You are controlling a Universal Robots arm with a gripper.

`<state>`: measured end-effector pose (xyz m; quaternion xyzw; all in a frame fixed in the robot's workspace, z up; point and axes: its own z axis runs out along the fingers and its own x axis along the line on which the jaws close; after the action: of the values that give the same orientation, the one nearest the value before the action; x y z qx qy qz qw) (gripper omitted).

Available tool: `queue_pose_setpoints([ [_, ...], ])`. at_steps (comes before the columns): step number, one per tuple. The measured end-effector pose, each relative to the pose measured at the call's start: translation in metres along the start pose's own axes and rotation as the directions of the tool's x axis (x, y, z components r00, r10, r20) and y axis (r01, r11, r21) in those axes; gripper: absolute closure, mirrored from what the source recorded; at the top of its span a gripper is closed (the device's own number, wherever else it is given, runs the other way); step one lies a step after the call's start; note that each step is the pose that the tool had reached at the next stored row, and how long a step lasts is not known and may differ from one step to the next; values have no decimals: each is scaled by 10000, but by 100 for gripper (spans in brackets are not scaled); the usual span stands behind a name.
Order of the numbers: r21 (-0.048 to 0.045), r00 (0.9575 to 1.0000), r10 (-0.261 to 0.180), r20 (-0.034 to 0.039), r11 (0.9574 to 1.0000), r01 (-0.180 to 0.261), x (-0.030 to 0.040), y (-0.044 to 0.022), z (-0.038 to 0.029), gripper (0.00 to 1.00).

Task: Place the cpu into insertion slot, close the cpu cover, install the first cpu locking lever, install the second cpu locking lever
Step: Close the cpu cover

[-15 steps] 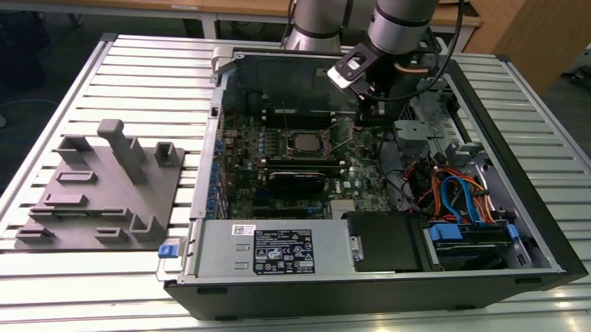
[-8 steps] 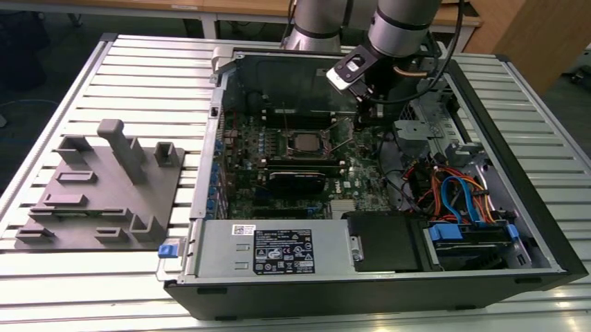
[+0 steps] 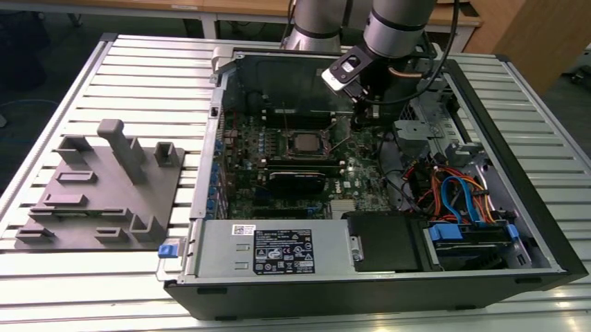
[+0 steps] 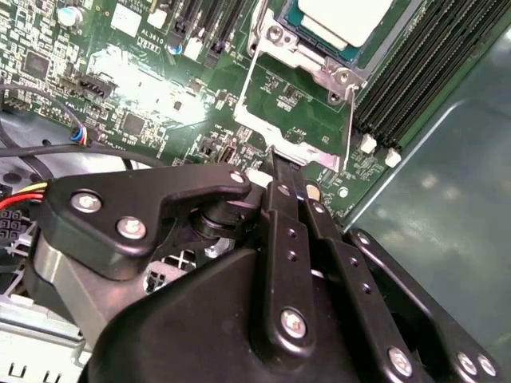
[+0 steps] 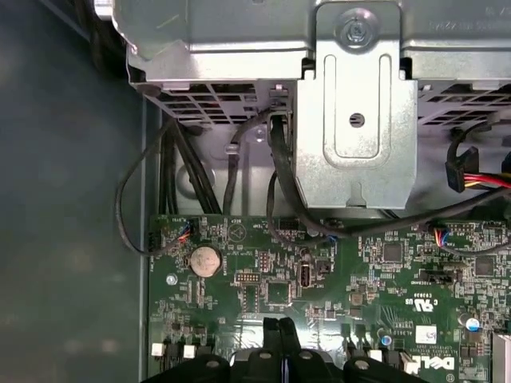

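The cpu (image 4: 343, 16) lies in the insertion slot (image 4: 319, 60), its pale metal top facing up; in the exterior view the cpu (image 3: 303, 143) sits mid-board inside the open case. The cpu cover (image 4: 263, 96) is swung open beside the slot, green board showing through its window. A thin silver lever rod (image 4: 351, 128) runs along the cover's edge. My gripper (image 4: 279, 159) is shut, its black fingertips against the cover's far rim. The joined fingers (image 5: 271, 339) hover over the board. In the exterior view the gripper (image 3: 358, 119) hangs at the socket's right.
Black memory slots (image 4: 415, 88) run beside the socket. A steel bracket (image 5: 355, 120) and black cables (image 5: 279, 175) rise beyond the board edge. A drive cage with blue and orange cables (image 3: 461, 200) fills the case's right. A grey fixture plate (image 3: 102, 194) lies at the exterior view's left.
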<state>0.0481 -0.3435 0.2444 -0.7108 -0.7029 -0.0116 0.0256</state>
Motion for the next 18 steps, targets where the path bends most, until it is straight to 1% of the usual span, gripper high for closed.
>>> queue_pose_setpoints([
  [2,17,10000,0,-1,10000,0,1,-2,1,90],
  [18,17,10000,1,0,10000,-1,0,-41,1,90],
])
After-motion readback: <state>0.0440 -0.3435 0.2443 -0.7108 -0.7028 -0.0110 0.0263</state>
